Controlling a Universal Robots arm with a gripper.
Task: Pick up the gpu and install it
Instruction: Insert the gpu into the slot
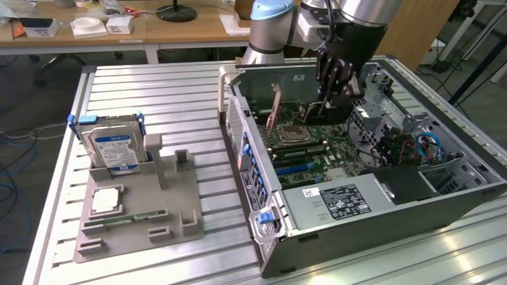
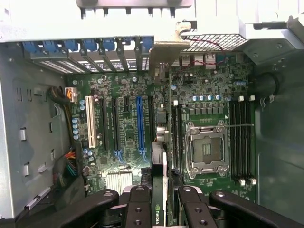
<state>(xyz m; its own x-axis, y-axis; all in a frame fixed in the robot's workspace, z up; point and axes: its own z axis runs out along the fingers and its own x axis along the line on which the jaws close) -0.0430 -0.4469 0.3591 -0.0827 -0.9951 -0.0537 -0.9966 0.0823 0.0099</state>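
Note:
The gpu (image 2: pixel 164 183) is a thin dark card seen edge-on in the wrist view, with a logo near my fingers and its metal bracket (image 2: pixel 167 47) toward the case's rear slots. My gripper (image 2: pixel 164 211) is shut on it, one black finger on each face. In the exterior view the gripper (image 1: pixel 331 101) reaches down into the open computer case (image 1: pixel 443 196). The gpu's brown edge (image 1: pixel 274 108) stands upright just to the exterior view's left of it. The card sits over the motherboard between the blue slot (image 2: pixel 139 126) and the CPU socket (image 2: pixel 206 149). I cannot tell whether it is seated.
The case walls and drive cages close in around the gripper. Outside the case, on the slatted table, a grey holder (image 1: pixel 139 228) carries a silver hard drive (image 1: pixel 115 145), a CPU chip (image 1: pixel 107 200) and a memory stick (image 1: pixel 127 218). Desks stand behind.

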